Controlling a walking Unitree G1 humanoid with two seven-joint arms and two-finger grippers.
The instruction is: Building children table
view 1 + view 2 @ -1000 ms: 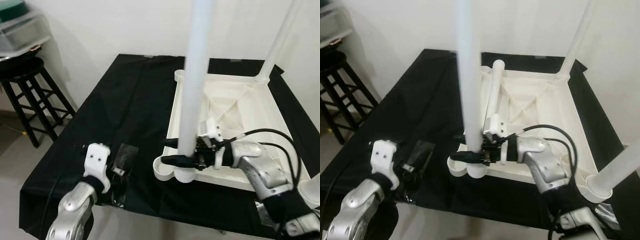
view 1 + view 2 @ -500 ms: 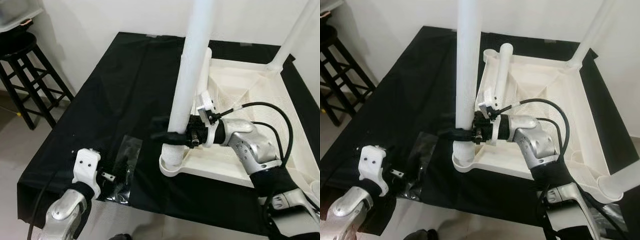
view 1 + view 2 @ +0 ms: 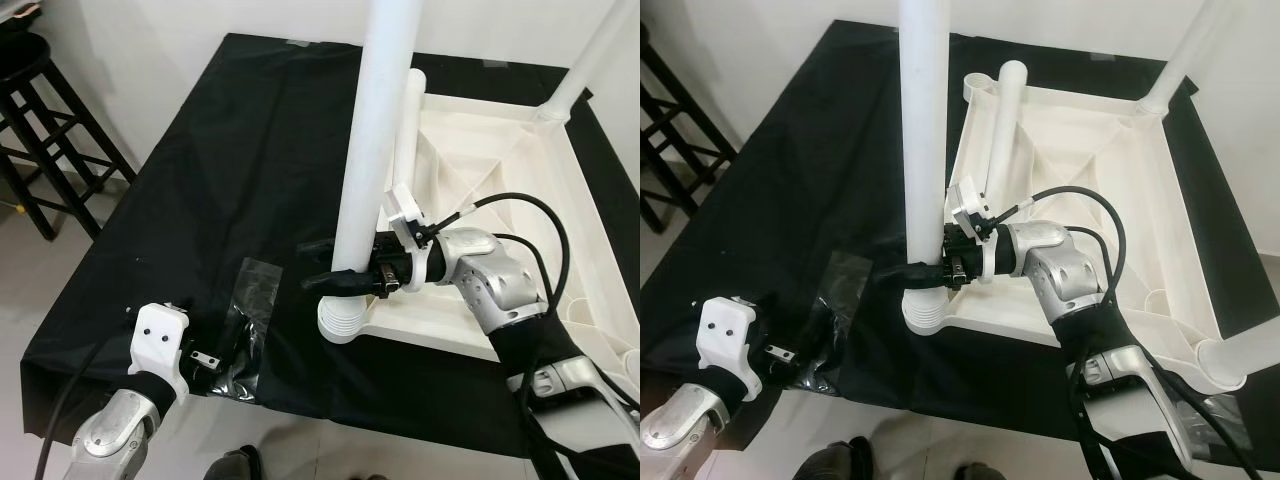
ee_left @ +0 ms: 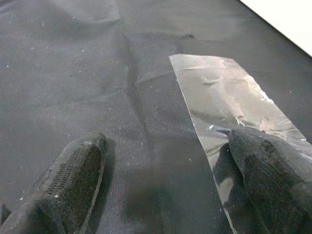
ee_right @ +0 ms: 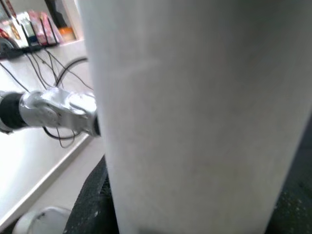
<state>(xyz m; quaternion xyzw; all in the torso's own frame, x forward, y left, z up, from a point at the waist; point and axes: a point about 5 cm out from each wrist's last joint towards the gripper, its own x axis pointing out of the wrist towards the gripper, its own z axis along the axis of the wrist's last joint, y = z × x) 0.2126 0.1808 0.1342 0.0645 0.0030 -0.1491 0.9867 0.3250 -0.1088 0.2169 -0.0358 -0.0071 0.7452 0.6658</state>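
The right gripper (image 3: 335,281), fingers clenched around the white table leg (image 3: 372,150), is now standing it upright in the upturned tabletop's (image 3: 500,190) 7 o'clock corner socket, seemingly seating it, while the left gripper (image 4: 161,180) is hovering, fingers released, over the black-covered worktop (image 3: 200,170)

table top (image 3: 500,180) white | leg (image 3: 370,170) white | cloth (image 3: 220,170) black | plastic bag (image 3: 245,310) clear, glossy | stool (image 3: 50,130) black
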